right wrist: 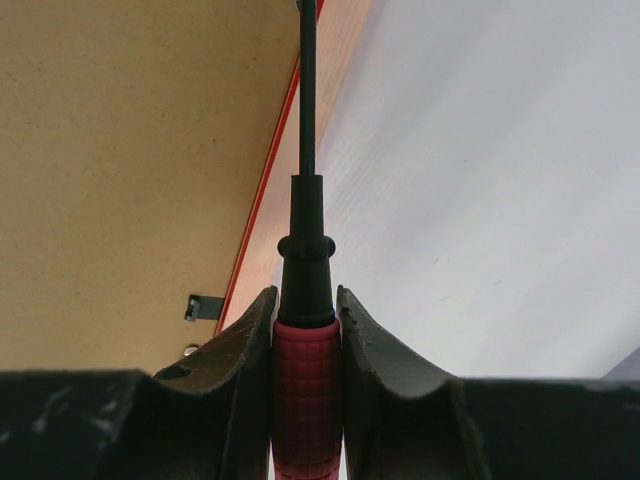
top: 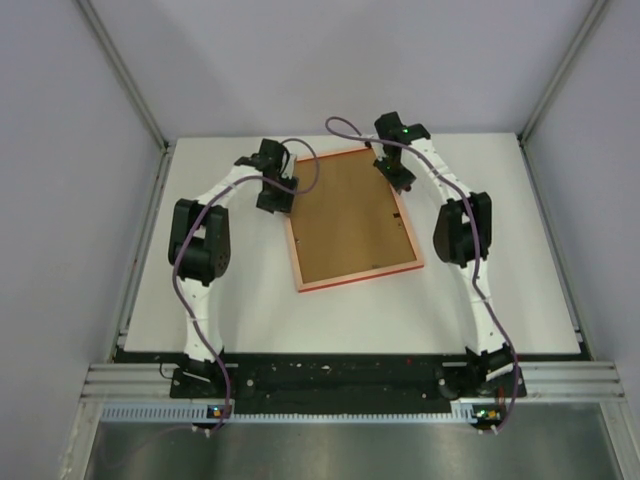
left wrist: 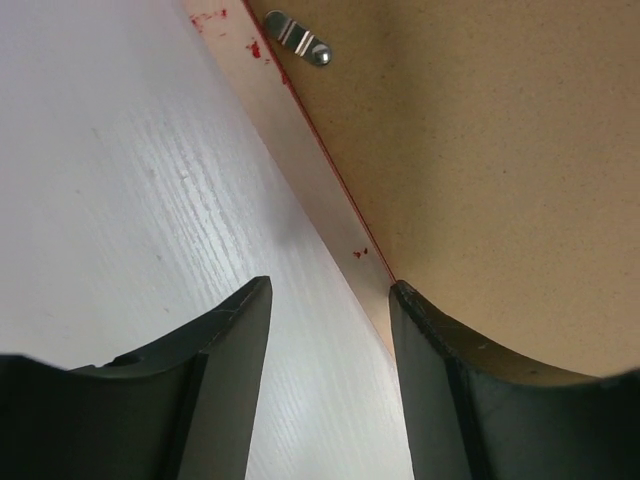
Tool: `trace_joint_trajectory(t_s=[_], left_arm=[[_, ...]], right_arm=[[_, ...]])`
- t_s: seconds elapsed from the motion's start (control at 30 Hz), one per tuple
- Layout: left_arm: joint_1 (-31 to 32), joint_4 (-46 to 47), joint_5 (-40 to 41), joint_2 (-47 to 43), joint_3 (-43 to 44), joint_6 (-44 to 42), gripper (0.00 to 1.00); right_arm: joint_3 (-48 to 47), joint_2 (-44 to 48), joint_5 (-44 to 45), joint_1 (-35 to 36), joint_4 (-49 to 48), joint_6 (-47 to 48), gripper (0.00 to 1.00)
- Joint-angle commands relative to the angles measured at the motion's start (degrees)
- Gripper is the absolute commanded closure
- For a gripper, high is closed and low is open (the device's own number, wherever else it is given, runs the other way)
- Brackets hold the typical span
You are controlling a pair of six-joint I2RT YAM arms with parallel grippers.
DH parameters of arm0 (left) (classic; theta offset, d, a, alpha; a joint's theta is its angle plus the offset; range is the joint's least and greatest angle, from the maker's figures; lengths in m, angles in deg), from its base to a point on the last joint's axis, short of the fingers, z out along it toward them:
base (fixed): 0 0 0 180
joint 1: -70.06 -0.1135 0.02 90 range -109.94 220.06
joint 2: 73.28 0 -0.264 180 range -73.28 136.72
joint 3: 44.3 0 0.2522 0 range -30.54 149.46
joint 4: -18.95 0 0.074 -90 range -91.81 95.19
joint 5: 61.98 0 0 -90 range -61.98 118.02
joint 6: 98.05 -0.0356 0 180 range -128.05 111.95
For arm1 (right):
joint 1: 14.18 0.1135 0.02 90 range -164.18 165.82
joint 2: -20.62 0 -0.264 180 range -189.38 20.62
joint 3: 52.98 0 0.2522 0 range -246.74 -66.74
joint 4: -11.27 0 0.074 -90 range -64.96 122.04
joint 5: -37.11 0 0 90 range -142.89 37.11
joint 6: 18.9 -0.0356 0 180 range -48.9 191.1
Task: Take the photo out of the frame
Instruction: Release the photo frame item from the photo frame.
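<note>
right wrist: right jaws clamp screwdriver [right wrist: 305, 300]

White table [top: 220, 315], frame [top: 350, 215] lying (back up)

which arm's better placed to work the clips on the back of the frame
Right: right jaws clamp the screwdriver, shaft along the frame rim near a clip. Left jaws stand open, empty, at the opposite rim.

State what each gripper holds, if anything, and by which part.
The right gripper clamps a red-handled, black-shafted screwdriver by the front end of its handle. The left gripper stands open and holds nothing.
</note>
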Motion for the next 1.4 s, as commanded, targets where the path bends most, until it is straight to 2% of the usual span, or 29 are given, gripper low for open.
trace_joint_trajectory(t_s=[0.0,0.1,0.2,0.33,0.37,0.5,0.6,0.73,0.9,1.13,1.37], left_arm=[[0.27,0.42,-3.13,1.17,-2.17,-5.53,0.47],[0.36,-0.11,-5.33,1.08,-1.82,-7.11,0.49],[0.8,-0.9,-4.2,2.04,-1.03,-7.21,0.48],[0.62,-4.06,-2.7,4.77,1.6,-2.99,0.33],[0.45,-4.33,-3.57,5.12,1.96,-0.72,0.32],[-0.17,-3.63,-5.24,4.07,2.14,3.77,0.32],[-0.26,-2.49,-4.19,2.84,2.14,3.61,0.34],[-0.17,-2.66,-4.27,3.01,2.14,1.59,0.45],[0.01,-4.68,-8.84,4.94,1.87,-2.27,0.58],[1.15,-5.21,-13.24,4.77,-0.15,-10.88,0.76],[1.85,-4.68,-10.44,3.71,1.16,-16.95,0.93]], right_arm=[[-2.62,2.87,-0.01,-1.0,0.38,1.56,1.0],[-2.53,4.8,-0.1,-1.0,0.2,3.06,1.0],[-2.45,6.65,0.69,-1.09,0.11,4.38,1.0],[-2.09,9.02,0.52,-1.09,0.11,5.0,1.0],[-1.83,9.46,0.43,-1.09,0.03,5.0,1.0],[-0.6,10.61,0.16,-1.09,-0.15,5.0,1.0],[0.1,11.22,-0.01,-1.0,-0.24,5.0,1.0],[0.46,11.49,0.42,-1.09,-0.5,6.31,1.0],[1.42,10.7,1.22,-1.0,1.25,11.75,1.0],[5.2,11.13,4.03,-2.75,2.22,24.66,1.0],[11.35,14.47,7.71,-3.37,3.01,38.99,1.0]])
